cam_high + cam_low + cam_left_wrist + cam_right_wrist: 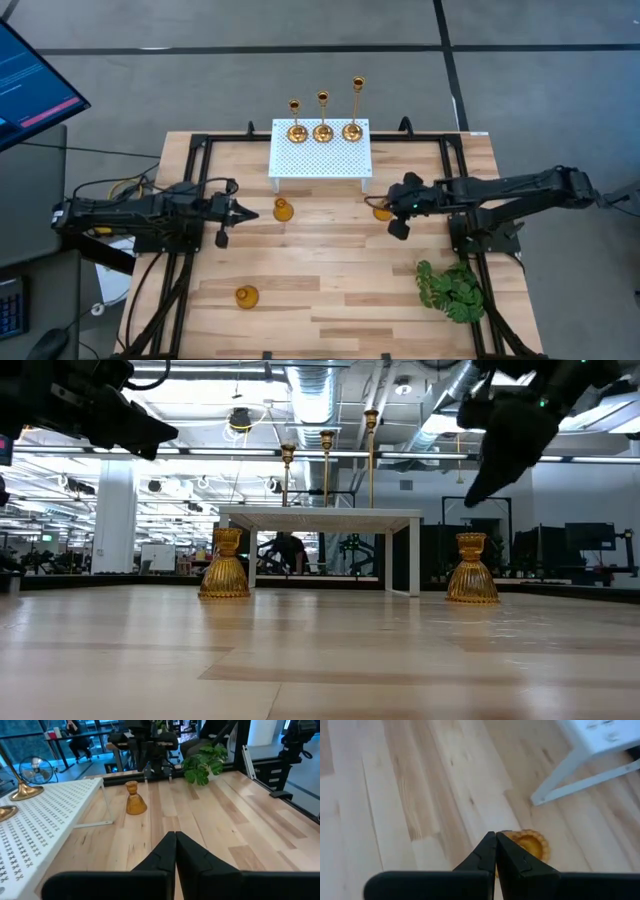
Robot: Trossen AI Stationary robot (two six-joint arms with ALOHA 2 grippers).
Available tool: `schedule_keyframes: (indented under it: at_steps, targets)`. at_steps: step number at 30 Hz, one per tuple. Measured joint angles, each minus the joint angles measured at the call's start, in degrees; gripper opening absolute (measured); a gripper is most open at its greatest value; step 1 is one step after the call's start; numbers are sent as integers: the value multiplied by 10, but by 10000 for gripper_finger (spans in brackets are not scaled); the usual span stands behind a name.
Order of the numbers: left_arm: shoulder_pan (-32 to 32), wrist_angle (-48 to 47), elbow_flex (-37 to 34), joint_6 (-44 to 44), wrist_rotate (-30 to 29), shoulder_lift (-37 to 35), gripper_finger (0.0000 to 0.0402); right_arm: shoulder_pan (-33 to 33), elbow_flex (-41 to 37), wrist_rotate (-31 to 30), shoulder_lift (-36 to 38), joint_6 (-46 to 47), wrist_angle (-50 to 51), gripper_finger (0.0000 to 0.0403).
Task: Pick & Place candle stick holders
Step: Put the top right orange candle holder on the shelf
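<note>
Six candle stick holders are out. Three slim brass sticks (323,118) stand in a row on the white perforated stand (320,152) at twelve o'clock on the table (330,295). Three squat amber ones sit on the wood: one (283,209) just beside the left gripper (252,211), one (382,211) under the right gripper (390,206), one (246,297) near seven o'clock. Both grippers hang above the table, fingers pressed together, holding nothing. At five o'clock lies a leafy plant (452,289).

Robotics lab: open ceiling ducts (310,390), desks, monitor (30,85), fan (36,770) behind.
</note>
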State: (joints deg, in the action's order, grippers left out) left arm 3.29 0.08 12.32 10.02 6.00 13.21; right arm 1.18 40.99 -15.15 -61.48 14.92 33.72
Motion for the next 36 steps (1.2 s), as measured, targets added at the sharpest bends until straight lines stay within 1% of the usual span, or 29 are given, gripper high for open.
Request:
schedule_keyframes:
  at_steps: [8, 17, 22, 27, 36]
  targets:
    - [0, 4, 0, 0, 0, 12, 8, 11, 7, 2, -91, 1, 6, 0]
    - [0, 5, 0, 0, 0, 16, 5, 15, 78, -1, -132, -3, 17, 0]
    - [0, 6, 0, 0, 0, 16, 8, 15, 105, -43, -151, -3, 52, 0]
    - [0, 9, 0, 0, 0, 22, 8, 15, 110, -86, -184, -3, 88, 0]
    - [0, 13, 0, 0, -4, 39, 8, 17, 137, -99, -239, -3, 126, 0]
